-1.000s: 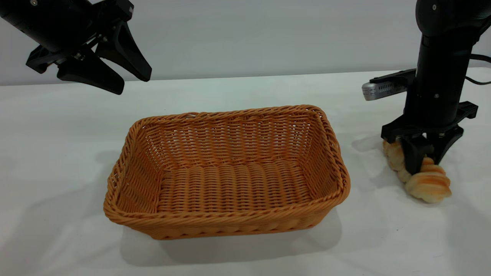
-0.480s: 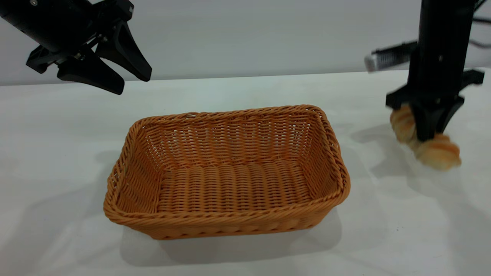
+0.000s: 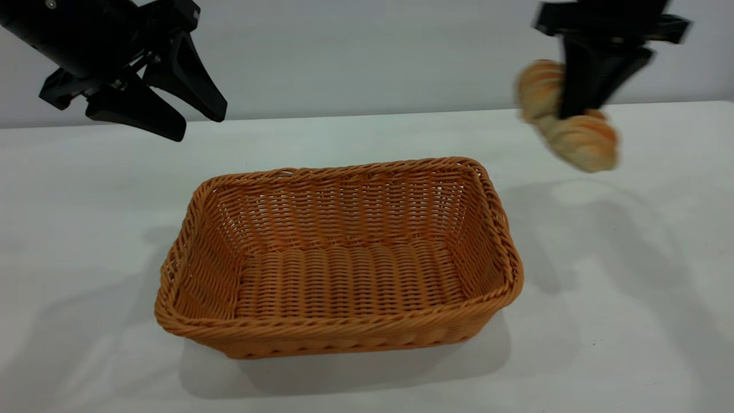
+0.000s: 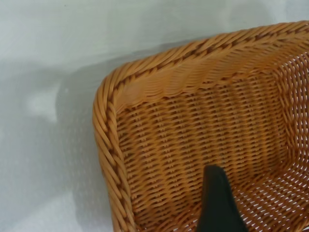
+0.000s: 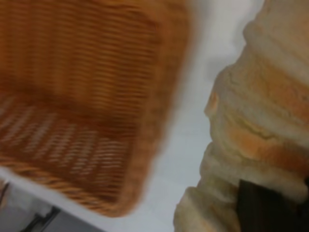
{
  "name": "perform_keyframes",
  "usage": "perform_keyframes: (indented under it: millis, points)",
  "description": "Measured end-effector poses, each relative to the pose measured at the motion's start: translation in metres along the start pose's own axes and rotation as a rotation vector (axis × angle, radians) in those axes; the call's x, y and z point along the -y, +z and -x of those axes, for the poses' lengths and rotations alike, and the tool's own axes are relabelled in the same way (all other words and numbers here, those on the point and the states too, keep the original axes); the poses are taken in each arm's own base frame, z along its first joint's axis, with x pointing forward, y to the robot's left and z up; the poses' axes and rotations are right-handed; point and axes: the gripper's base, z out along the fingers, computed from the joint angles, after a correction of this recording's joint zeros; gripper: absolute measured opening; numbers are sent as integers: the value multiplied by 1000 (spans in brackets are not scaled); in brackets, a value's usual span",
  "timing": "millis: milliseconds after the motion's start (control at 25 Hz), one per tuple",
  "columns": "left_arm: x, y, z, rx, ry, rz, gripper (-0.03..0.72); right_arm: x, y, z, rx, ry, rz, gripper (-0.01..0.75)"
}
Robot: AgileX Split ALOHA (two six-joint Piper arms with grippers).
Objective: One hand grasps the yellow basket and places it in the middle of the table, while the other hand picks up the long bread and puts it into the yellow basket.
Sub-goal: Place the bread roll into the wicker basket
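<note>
The yellow basket is a woven orange-tan wicker basket, standing empty in the middle of the white table. It also shows in the left wrist view and the right wrist view. My right gripper is shut on the long bread, a cream loaf with golden ridges, and holds it high above the table, to the right of and beyond the basket. The bread fills the right side of the right wrist view. My left gripper is open and empty, up at the far left above the basket's far-left corner.
The table's back edge meets a plain grey wall. Shadows of the arms and basket lie on the white top.
My right gripper has lifted the long bread off the table and carried it up and a little left toward the basket. The left arm and the basket have not moved.
</note>
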Motion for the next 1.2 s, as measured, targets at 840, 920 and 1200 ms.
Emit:
perform_keyframes:
  millis: [840, 920, 1200]
  points:
    - [1, -2, 0, 6, 5, -1, 505, -90, 98, 10, -44, -313, 125, 300]
    - [1, -2, 0, 6, 5, -1, 505, -91, 98, 10, -41, -322, 130, 415]
    - [8, -15, 2, 45, 110, -6, 505, -91, 98, 12, -23, -328, 125, 655]
